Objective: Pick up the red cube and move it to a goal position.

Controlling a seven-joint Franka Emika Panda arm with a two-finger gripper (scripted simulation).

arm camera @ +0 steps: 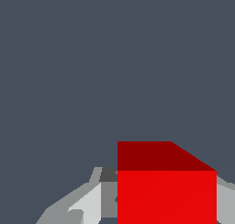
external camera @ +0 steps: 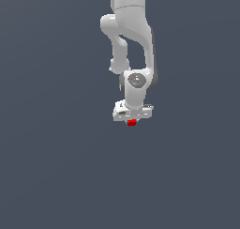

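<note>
The red cube (external camera: 132, 123) shows as a tiny bright red block just under the white hand of the arm, near the middle of the exterior view. My gripper (external camera: 132, 121) sits directly over it, with the cube between the fingers. In the wrist view the red cube (arm camera: 166, 191) fills much of the picture, with a grey finger (arm camera: 89, 204) pressed against one side and another finger's edge against the opposite side. The gripper is shut on the cube. I cannot tell whether the cube rests on the surface or hangs above it.
A plain dark grey-blue surface (external camera: 56, 167) fills both views all around. The white arm (external camera: 131, 31) reaches down from the top of the exterior view. No other object shows.
</note>
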